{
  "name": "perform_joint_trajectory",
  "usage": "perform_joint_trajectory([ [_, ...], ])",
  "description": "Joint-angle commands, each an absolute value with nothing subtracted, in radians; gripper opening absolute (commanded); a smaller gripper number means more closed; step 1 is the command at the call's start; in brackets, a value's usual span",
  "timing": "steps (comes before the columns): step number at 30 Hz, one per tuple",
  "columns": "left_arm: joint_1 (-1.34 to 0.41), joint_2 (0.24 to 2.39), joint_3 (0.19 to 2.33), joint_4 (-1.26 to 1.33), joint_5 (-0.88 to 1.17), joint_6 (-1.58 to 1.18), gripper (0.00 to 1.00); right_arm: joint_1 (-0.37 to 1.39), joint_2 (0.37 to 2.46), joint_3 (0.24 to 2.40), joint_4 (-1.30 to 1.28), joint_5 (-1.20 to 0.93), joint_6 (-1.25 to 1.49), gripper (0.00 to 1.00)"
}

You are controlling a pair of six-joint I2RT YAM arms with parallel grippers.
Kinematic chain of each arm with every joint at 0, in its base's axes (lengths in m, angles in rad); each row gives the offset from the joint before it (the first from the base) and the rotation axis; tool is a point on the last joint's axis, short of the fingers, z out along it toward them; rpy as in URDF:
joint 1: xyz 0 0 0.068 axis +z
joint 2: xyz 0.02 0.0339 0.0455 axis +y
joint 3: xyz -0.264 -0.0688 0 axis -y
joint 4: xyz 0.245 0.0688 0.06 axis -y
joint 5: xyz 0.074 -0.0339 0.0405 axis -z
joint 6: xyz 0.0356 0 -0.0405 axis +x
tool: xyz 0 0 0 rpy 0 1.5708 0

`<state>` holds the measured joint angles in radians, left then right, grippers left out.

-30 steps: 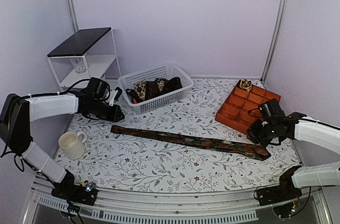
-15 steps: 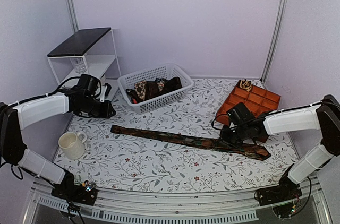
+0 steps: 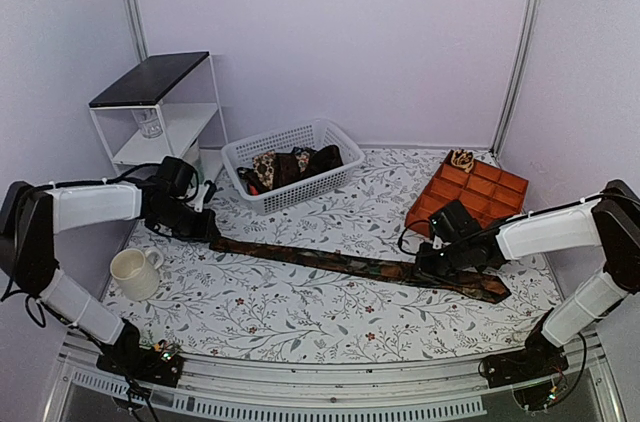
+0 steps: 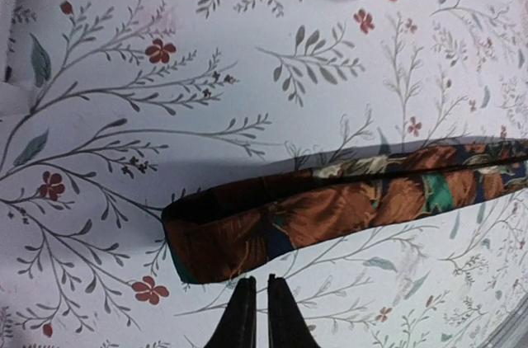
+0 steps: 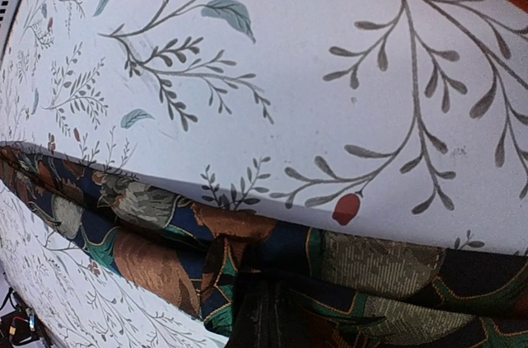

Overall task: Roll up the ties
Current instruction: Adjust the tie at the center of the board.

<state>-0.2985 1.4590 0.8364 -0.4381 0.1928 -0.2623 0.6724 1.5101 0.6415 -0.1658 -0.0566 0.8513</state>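
Starting at the left, the left hand point(image 3: 203, 227) sits low over the flowered surface point(image 3: 300, 317), right at the narrow end point(image 4: 223, 237) of the long tie point(image 3: 340, 264). In its wrist view the fingertips point(image 4: 242, 323) are all but together, with only a sliver between them and nothing in it. The folded tip of the fabric lies just ahead of them; whether they touch its edge I cannot tell. From that tip the long tie runs flat across the surface towards the right, slanting a little nearer the front edge as it goes. Its long axis therefore points away from the left hand and straight at the other one. Behind its middle stands the white basket point(image 3: 300, 194) with the other ties point(image 3: 290, 164) heaped inside. Further right, the right hand point(image 3: 432, 264) is down on the wider stretch, pinched tight on fabric that puckers between its fingers. It sits short of the broad tip, which lies beyond it near the orange tray point(image 3: 470, 192). For starting a roll from the narrow end, the left hand is plainly the nearer, and I judge the right one serves as the anchor
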Motion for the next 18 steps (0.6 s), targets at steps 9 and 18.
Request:
perform_joint_trajectory([
  [9,-0.292,1.613,0.837,-0.336,0.129,-0.263,0.02,0.675,1.497,0.647,-0.26,0.047,0.785,0.0],
  [18,-0.292,1.671,0.859,-0.322,0.072,-0.265,0.0,0.676,1.518,0.62,-0.257,0.062,0.761,0.0],
])
